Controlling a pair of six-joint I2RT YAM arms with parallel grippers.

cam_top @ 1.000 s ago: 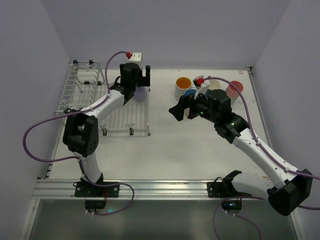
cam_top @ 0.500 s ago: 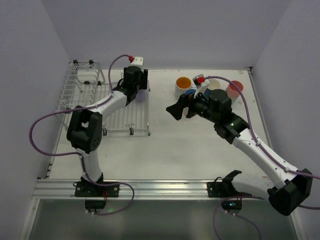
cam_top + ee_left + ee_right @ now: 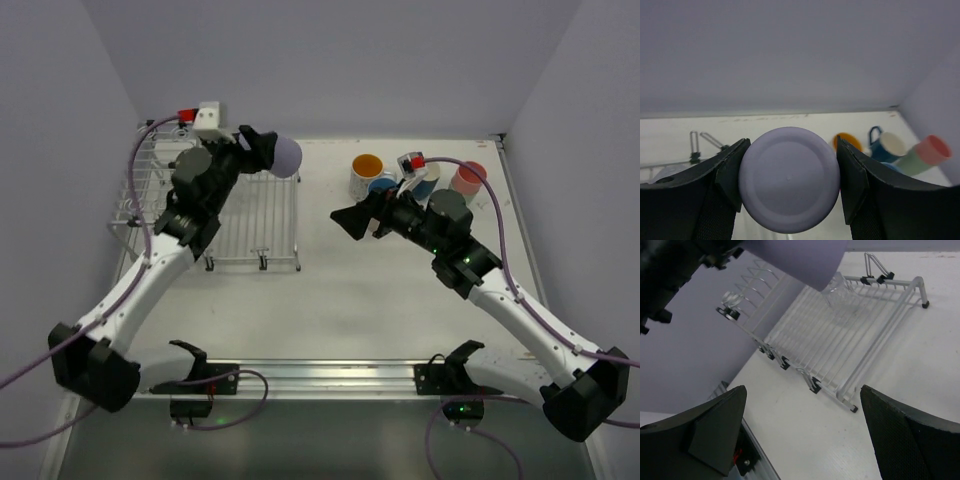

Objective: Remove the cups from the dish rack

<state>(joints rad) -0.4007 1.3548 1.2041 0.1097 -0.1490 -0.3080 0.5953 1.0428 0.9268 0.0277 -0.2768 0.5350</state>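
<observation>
Above the far right corner of the dish rack [image 3: 250, 225], the left fingers [image 3: 855, 180] were clamped on the lilac cup [image 3: 789, 186], held clear of the wires. Over the bench [image 3: 330, 300], the right fingers [image 3: 715, 425] were spread wide, grasping nothing, between the rack and the other cups [image 3: 366, 172] grouped far right.

Bare table [image 3: 330, 290] between dish rack [image 3: 255, 225] and cups [image 3: 366, 172]; right end effector [image 3: 350, 220] hovers there.

lilac cup [image 3: 287, 157] sideways abv rack [image 3: 250, 228]; other cups [image 3: 366, 170] far right
</observation>
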